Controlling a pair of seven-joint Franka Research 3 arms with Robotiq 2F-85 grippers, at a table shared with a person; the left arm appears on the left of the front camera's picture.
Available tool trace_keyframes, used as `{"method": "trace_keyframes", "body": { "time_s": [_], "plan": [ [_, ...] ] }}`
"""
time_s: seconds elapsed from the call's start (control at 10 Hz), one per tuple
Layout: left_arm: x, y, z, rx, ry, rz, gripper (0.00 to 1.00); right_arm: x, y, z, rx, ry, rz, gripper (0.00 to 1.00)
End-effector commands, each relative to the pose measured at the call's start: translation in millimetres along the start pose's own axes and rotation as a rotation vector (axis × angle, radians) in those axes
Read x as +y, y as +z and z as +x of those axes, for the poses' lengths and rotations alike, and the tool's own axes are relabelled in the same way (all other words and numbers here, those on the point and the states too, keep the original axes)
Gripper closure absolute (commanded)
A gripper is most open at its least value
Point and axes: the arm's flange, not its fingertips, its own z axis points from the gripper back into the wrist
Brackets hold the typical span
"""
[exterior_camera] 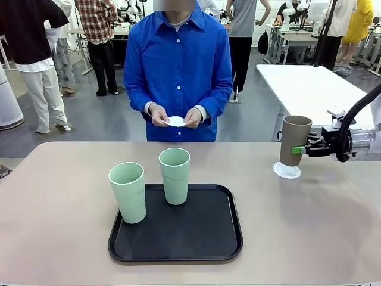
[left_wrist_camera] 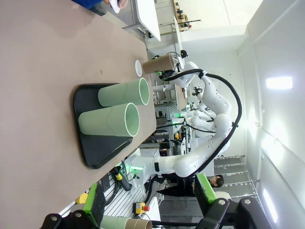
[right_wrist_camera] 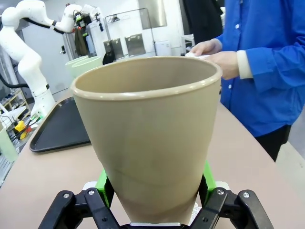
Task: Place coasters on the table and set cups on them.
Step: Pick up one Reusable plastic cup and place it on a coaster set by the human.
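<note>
A busy workroom with other people and a white table (exterior_camera: pixel 309 83) lies behind; the beige-pink desk (exterior_camera: pixel 53 238) spans the foreground; a person (exterior_camera: pixel 178 65) in a blue shirt stands at its far side, beyond and to the left of the right hand (exterior_camera: pixel 301 150); the black tray (exterior_camera: pixel 202 244) lies on the desk well to the left of that hand, near the middle; the left hand (left_wrist_camera: pixel 147 204) has its green-padded fingers spread wide, and in the left wrist view the tray and its load lie well ahead of it along the desk; two mint cups (exterior_camera: pixel 127 192) stand upright and apart on the tray, one at its near left part, the other toward its far edge; the taupe cup (exterior_camera: pixel 294 140) stands upright in the right hand, gripped low on its sides between the green pads (right_wrist_camera: pixel 104 183); directly under that hand's load a coaster (exterior_camera: pixel 287 172) lies on the desk, its scalloped rim showing around the cup's base; whether the base touches it or sits just above cannot be told; a second coaster (exterior_camera: pixel 176 121) is held between the person's hands (exterior_camera: pixel 159 114) at waist height, well apart from both robot hands
</note>
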Motion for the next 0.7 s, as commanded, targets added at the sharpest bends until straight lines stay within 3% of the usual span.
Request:
{"method": "trace_keyframes", "body": {
  "time_s": [0.0,0.6],
  "plan": [
    [-1.4,1.1,0.0,-0.003,-0.011,-0.013,0.00,2.0,-5.7,-6.2,0.021,0.025,0.056,0.16],
    [-1.4,1.1,0.0,-0.003,-0.011,-0.013,0.00,-2.4,-2.8,-18.8,-0.014,0.085,0.097,0.16]
  ]
}}
